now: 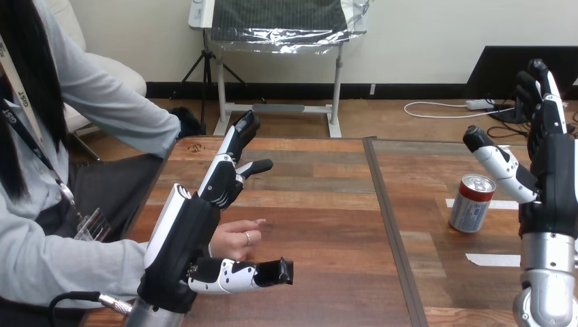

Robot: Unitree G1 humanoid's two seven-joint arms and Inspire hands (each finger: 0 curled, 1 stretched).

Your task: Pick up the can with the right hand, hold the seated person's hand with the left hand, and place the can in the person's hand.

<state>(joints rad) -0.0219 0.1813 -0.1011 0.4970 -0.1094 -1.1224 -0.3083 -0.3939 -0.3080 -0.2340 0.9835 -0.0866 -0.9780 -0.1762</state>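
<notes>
A red and silver can [472, 203] stands upright on the table's right half. My right hand [549, 163] is raised just right of the can, fingers pointing forward and slightly up and thumb reaching out above the can's top, not touching it. My left hand [187, 235] stands on edge at the left, fingers stretched forward, thumb pointing right near the table. The person's hand [235, 238] rests on the table between my left thumb and fingers, partly hidden behind my palm. My fingers are not curled round it.
A wooden table [320, 204] has a dark seam [388, 218] running down its middle. Two white tape strips [492, 259] lie near the can. The person sits at the left side, their sleeve [61, 262] along the table's left edge.
</notes>
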